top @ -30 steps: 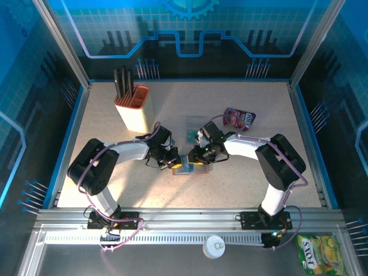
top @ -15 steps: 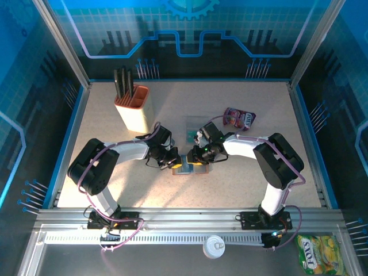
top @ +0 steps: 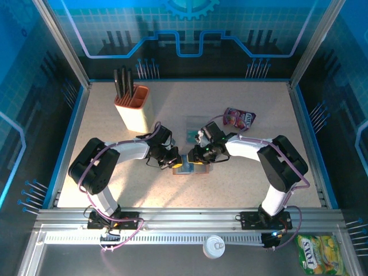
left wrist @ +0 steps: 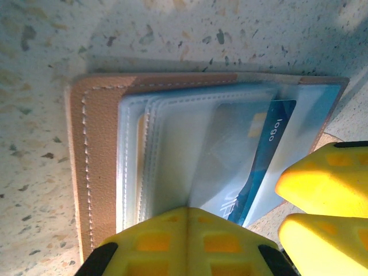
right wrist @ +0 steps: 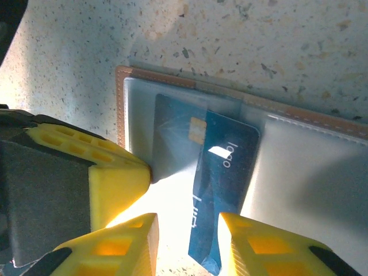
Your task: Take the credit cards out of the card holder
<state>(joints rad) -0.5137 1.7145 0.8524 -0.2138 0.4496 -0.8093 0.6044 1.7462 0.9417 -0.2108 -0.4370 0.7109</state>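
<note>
Left claw (left wrist: 184, 244), closed, sits on the card holder (left wrist: 98, 172). My right claw (right wrist: 187, 227) stands parted astride one half-drawn credit card (right wrist: 224, 172), which I judge not yet free.

Holder (top: 190, 168): flat tan-brown leather bifold, lying open with its inner face up, on the table just 6 o'clock of centre. Stitched leather border (left wrist: 95, 172) frames stacked pale grey-blue translucent pockets. Card (right wrist: 225, 172): dark teal with a gold chip and white "logo" print. It is partly under a pocket sheet, skewed, with its free end running past the holder's edge toward 6 o'clock in the right wrist view. Whether other cards lie inside, cannot tell.
</note>
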